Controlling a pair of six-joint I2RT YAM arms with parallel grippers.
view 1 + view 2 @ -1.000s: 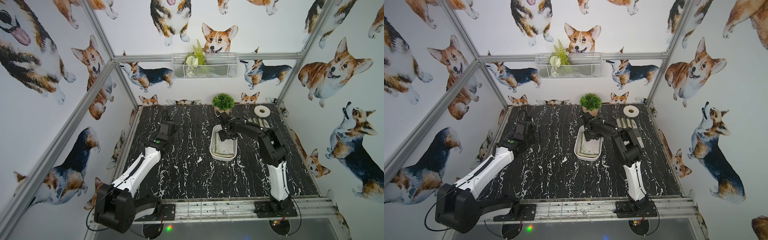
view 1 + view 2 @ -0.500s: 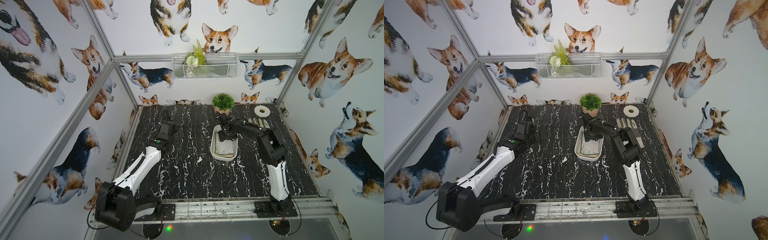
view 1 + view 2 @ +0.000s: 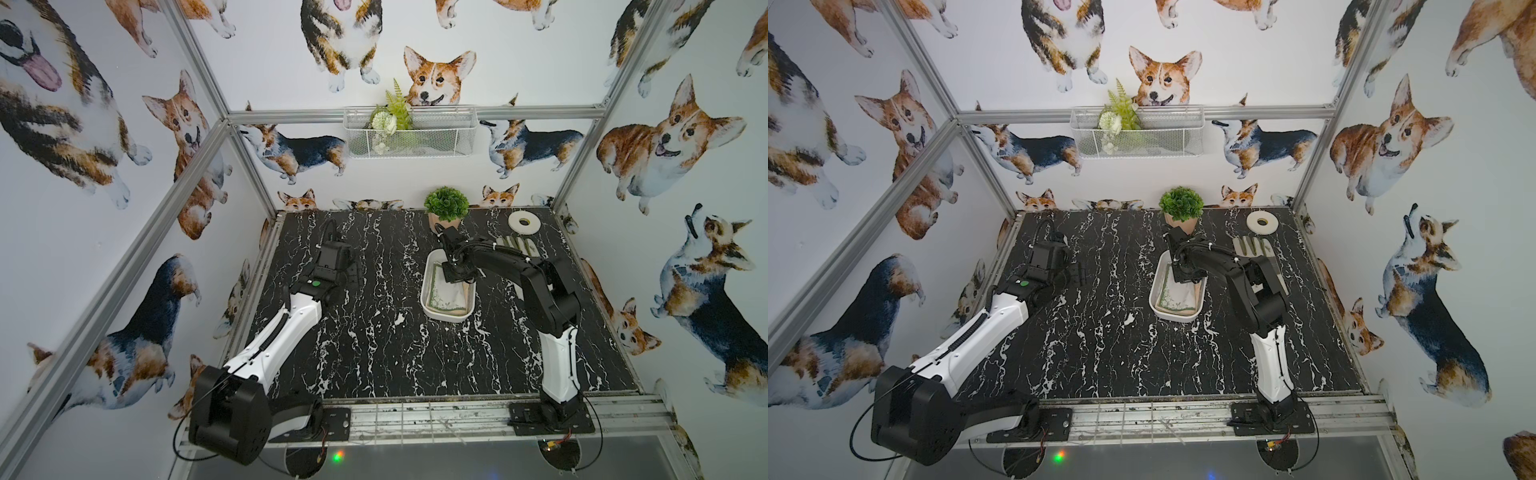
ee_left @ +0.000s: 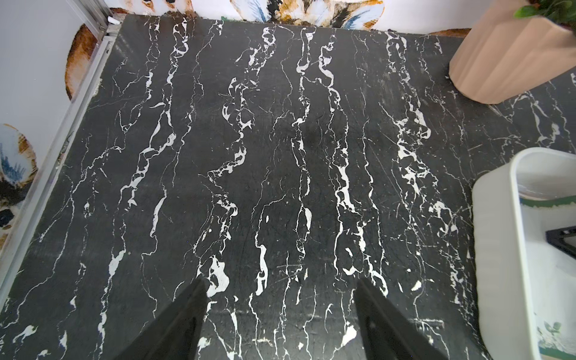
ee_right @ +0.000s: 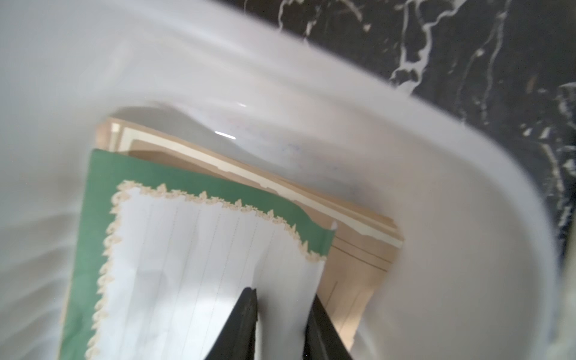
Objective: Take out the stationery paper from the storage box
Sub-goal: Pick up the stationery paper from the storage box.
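I see the black marbled surface (image 3: 374, 332) carrying the white storage box (image 3: 444, 317) toward its far right side. The stationery paper (image 3: 449, 297) lies stacked inside the box, a green-bordered white sheet on top of tan ones. My right claw (image 5: 282, 293) is down in the box, its jaws narrow around a bunched edge of that top sheet, though I cannot tell whether they truly pinch it; my left claw (image 4: 279, 282) hangs spread apart over bare surface beside the box.
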